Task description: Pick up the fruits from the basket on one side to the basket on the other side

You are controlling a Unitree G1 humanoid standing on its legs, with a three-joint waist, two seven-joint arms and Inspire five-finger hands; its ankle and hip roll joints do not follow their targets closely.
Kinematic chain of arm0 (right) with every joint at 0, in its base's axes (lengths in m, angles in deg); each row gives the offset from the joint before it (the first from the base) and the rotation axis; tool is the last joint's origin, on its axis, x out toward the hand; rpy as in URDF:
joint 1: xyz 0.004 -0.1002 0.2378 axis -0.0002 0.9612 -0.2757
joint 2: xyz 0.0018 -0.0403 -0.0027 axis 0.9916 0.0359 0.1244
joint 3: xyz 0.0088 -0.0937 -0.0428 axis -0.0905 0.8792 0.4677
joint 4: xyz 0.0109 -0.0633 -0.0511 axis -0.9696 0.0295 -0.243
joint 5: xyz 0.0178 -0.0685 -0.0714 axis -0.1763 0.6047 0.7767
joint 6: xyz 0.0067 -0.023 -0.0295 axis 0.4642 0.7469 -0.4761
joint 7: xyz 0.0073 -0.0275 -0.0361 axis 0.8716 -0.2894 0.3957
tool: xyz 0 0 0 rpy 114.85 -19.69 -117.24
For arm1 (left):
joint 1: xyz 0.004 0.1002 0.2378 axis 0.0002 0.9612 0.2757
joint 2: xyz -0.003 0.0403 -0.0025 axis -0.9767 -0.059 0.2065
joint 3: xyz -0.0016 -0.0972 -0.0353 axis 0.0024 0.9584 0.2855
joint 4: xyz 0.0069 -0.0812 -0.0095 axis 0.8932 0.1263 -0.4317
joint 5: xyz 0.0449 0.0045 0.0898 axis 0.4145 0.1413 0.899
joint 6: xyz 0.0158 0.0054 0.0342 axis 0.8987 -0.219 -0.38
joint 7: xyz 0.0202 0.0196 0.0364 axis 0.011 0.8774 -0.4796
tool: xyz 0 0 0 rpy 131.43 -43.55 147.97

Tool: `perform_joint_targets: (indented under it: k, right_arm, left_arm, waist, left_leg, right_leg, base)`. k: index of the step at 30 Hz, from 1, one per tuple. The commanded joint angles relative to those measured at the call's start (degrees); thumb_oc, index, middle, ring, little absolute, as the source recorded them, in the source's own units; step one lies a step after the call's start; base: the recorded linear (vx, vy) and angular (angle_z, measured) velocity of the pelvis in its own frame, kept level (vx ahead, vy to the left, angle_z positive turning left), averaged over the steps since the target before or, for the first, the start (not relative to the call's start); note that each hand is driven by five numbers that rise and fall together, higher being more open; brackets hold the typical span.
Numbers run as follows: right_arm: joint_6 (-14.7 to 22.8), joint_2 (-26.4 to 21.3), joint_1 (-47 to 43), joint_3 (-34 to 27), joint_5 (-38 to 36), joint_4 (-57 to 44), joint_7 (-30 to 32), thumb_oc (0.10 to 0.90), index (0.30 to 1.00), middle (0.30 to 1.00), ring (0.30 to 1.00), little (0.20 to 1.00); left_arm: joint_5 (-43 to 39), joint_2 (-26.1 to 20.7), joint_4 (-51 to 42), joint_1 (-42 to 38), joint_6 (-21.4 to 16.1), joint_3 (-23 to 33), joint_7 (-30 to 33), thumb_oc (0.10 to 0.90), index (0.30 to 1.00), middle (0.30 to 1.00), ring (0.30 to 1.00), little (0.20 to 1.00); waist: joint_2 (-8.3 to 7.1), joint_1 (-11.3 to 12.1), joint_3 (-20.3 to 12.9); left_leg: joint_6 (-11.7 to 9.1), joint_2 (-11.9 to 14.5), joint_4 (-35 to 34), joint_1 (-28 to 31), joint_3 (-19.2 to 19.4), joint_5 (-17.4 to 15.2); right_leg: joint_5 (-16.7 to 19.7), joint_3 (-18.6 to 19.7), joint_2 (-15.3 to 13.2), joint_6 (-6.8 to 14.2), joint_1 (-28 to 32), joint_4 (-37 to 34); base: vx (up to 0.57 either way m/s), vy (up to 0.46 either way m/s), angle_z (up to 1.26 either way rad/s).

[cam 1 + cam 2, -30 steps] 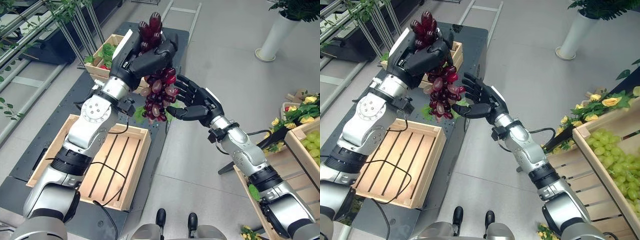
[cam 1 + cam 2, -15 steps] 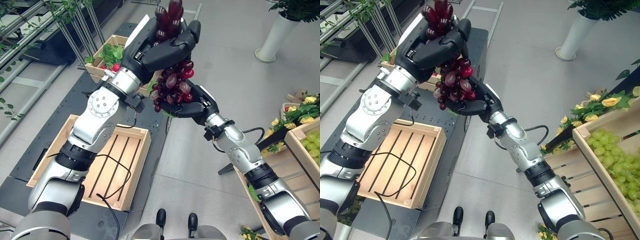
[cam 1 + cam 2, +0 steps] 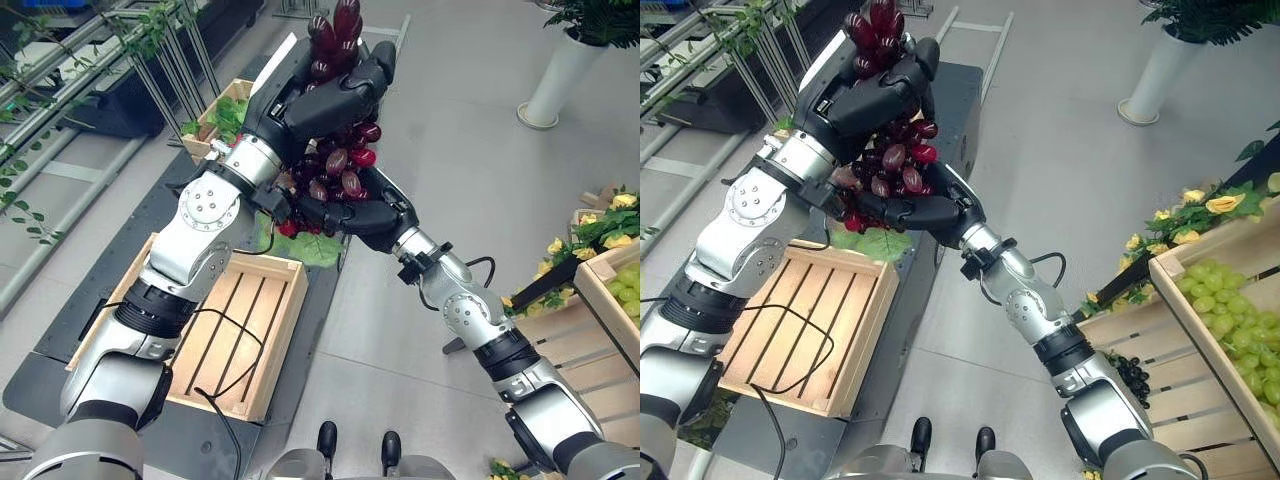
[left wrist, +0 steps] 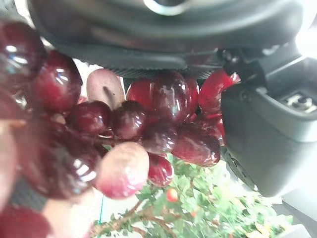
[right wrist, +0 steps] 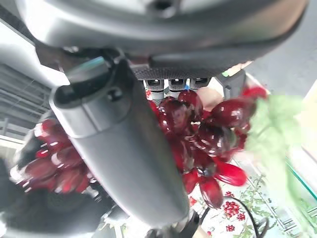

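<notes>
Grey floor (image 3: 480, 150) is spreading all round, with an empty wooden crate (image 3: 235, 335) lying below the left robot hand (image 3: 320, 95). That hand is clamping the red grape bunch (image 3: 335, 170) from above, while the right robot hand (image 3: 355, 215) is held open around its lower part. Transfer looks midway: the bunch is aloft, delivery pending. Its stem is hidden.

Glossy dark-red grape bunch (image 3: 335, 170), apparently hanging upright
</notes>
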Motion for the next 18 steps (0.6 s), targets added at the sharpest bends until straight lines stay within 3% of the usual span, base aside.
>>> perform_joint_targets:
  k: [1,18]
  right_arm:
    - [9.92,5.55,-2.96,-1.01,-4.65,-3.32,-4.02,0.400,0.300,0.300,0.300,0.300]
    - [10.02,5.73,-2.39,-1.78,-5.63,-2.84,-4.39,0.400,0.300,0.300,0.300,0.300]
  left_arm:
    - [-1.70,3.96,7.38,-4.27,-5.37,0.55,1.35,0.400,0.300,0.300,0.300,0.300]
    - [0.85,4.37,14.73,-3.80,-7.55,1.85,3.54,0.400,0.300,0.300,0.300,0.300]
  waist:
    - [-0.34,-0.14,-15.92]
    - [-0.27,-0.98,-15.61]
  left_leg:
    - [-1.65,-1.37,-0.15,-1.10,0.50,-5.04]
    - [-1.74,-1.01,-0.15,-1.01,1.49,-5.08]
  right_leg:
    - [-0.28,-1.90,1.81,-1.61,-1.73,0.06]
    - [-0.04,-1.01,1.91,-1.62,-1.98,0.06]
  base:
    - [0.02,0.003,-0.03]
    - [0.01,0.004,-0.03]
